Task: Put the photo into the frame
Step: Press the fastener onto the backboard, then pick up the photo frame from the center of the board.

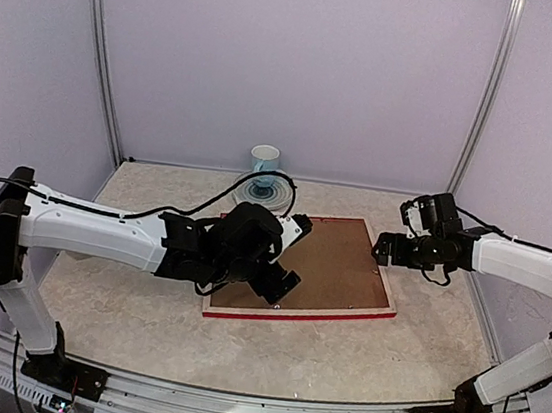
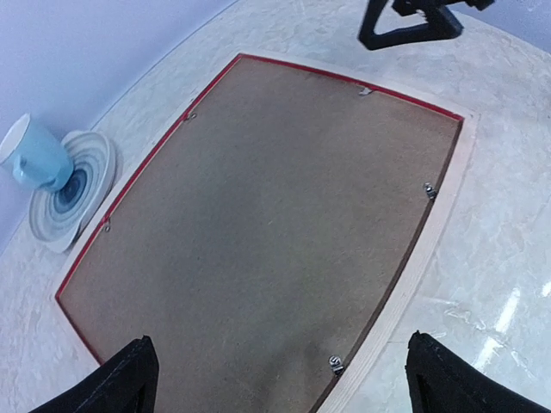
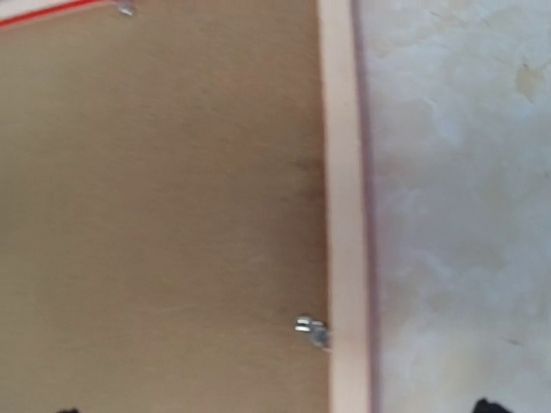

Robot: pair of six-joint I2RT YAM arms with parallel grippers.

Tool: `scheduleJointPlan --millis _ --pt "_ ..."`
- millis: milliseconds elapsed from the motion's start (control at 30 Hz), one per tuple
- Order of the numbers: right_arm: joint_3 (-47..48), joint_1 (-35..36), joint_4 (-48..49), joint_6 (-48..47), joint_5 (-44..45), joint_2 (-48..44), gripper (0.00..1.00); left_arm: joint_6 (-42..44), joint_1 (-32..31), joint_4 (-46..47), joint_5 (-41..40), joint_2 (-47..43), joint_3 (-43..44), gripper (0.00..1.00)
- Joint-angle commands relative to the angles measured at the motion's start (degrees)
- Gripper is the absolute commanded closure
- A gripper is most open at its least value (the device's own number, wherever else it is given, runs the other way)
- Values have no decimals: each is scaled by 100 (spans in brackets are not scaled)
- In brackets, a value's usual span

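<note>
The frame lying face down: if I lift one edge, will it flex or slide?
The frame looks rigid, wood-rimmed, so it should probably lift without sagging. The backing board seems held only by small metal tabs and might shift if tilted. On the smooth table it would likely slide when pushed.

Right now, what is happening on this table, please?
Two robot arms are working on a red frame, which lies face down with a brown backing board inside it. The left pincer hangs open over the board, and the right pincer, also open, is above the frame's right edge. Neither holds anything. The photo is not in view.
</note>
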Motion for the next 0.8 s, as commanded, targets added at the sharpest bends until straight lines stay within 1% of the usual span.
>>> scheduleJointPlan --millis 0,67,200,300,467,767 --pt "-139 -42 289 274 -660 -423 1 979 -268 -429 400 554 581 1" --pt "-112 -42 232 265 -680 -619 1 1100 -328 -530 531 771 762 1" --pt "-160 -59 137 185 -50 -1113 1 1242 -332 -667 647 1112 1040 1" --pt "-237 -75 161 164 -3 -1342 1 1354 -333 -792 654 1380 1223 1" --pt "-229 -86 33 183 5 -1203 1 1468 -307 -883 772 1723 1369 4" --pt "-382 -86 190 293 -48 -1191 1 1537 67 -694 1564 1940 1250 11"
